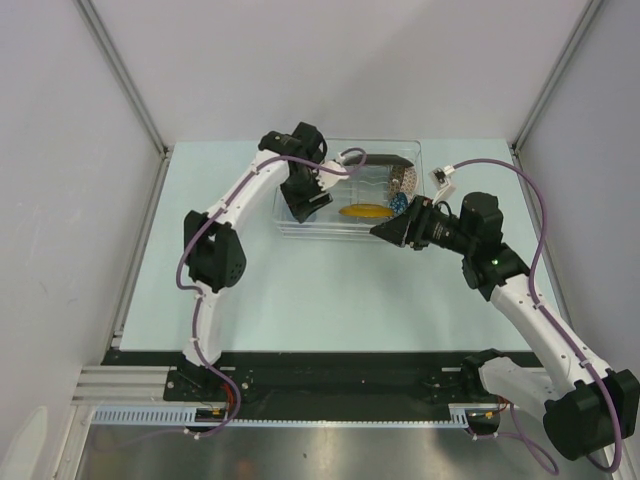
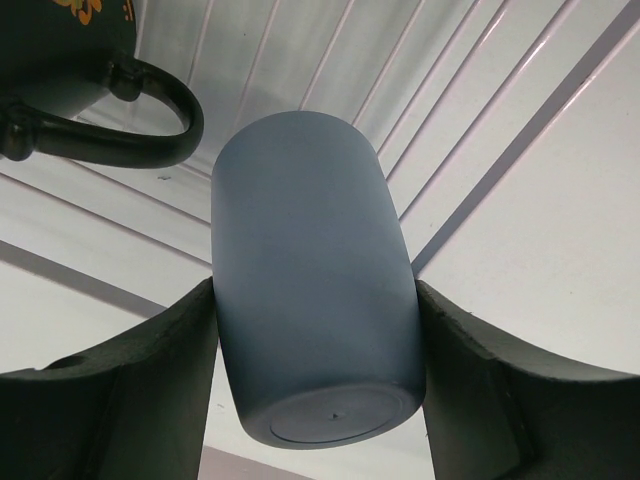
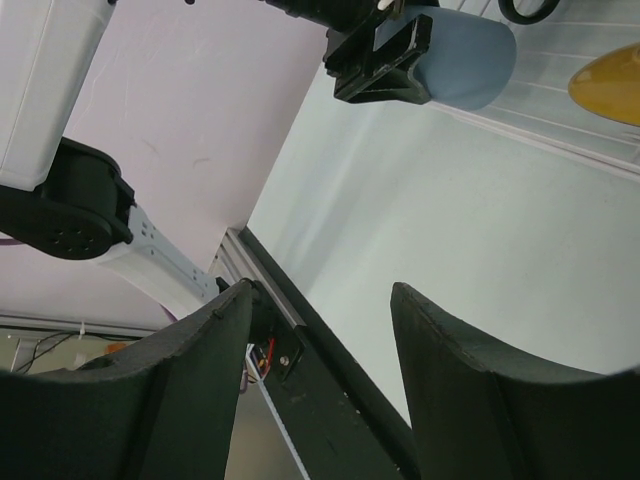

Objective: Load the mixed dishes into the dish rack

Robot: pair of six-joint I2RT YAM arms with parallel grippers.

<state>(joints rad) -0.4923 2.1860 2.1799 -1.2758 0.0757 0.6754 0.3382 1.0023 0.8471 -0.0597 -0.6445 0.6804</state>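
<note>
White walls close in a pale mint table (image 1: 300, 290), and near its far edge, at the upper centre of the top view, sits the clear plastic rectangular dish rack (image 1: 285, 226) with its raised rim and parallel ribs. In the left wrist view the matte light blue cup (image 2: 310, 280) fills the middle of the frame. It is a smooth, handle-less tumbler turned roughly upside down with its round base toward the camera, over the rack's ribs; I cannot tell whether it touches them. The left gripper (image 2: 316, 340) clamps it, one black finger pressed against each flank. Just beyond it, at the upper left of that frame, is the dark mug (image 2: 60, 50) with orange flowers on its wall, its looped handle close to the cup's far end but not touching. From above, the yellow-brown saucer (image 1: 365, 211) lies in the rack's near middle and a small speckled red-white patterned bowl (image 1: 405, 180) stands toward the right end. The right gripper (image 3: 320, 330) hangs over bare table just outside the rack's near right corner, jaws spread wide with nothing between them.
</note>
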